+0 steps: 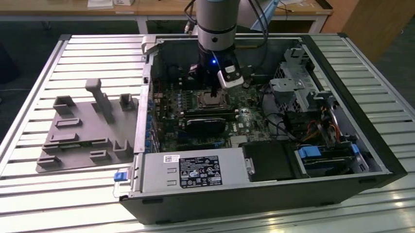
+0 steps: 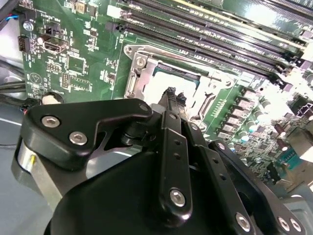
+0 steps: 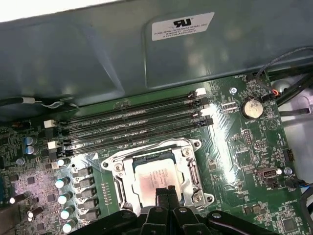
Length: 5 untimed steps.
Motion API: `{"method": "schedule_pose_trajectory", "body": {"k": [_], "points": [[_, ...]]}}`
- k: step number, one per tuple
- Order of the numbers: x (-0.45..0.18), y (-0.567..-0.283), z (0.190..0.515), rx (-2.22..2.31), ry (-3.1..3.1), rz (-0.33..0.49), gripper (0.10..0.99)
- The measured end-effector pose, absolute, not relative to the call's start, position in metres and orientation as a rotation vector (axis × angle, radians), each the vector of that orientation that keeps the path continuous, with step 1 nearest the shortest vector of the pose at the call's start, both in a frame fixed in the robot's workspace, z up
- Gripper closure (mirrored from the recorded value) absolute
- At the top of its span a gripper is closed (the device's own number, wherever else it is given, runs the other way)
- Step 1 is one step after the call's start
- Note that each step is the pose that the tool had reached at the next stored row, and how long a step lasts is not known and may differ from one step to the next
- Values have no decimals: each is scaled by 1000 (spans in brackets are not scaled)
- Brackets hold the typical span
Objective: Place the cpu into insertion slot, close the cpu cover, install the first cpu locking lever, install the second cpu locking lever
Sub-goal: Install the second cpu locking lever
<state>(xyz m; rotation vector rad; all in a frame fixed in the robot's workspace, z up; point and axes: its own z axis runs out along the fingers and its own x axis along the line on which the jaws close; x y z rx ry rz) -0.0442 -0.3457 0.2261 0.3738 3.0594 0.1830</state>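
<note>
The cpu (image 3: 152,177) lies flat in the insertion slot (image 1: 202,103), its pale metal top showing in both wrist views (image 2: 159,84). The cpu cover (image 3: 190,169) is down around it as a silver frame (image 2: 138,73), with the chip showing through the window. My gripper (image 3: 167,192) hangs straight above the socket's edge, its black fingertips (image 2: 170,94) pressed together and shut on nothing. In the exterior view the gripper (image 1: 214,93) stands just over the socket, inside the open computer case. A thin metal bar (image 3: 195,174) runs along one side of the frame.
Long black memory slots (image 3: 132,129) lie beside the socket, and rows of capacitors (image 3: 63,183) on another side. A black card (image 1: 206,124) sits close to the socket. Case wall (image 1: 147,92), drive cages (image 1: 302,87) and cables (image 1: 279,121) hem in the board. A grey fixture (image 1: 84,131) lies outside the case.
</note>
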Motion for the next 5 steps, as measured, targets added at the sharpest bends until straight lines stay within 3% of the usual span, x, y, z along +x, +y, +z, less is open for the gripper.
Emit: {"method": "schedule_pose_trajectory", "body": {"k": [5], "points": [[-44, -346, 226, 374, 3059, 183, 984]]}}
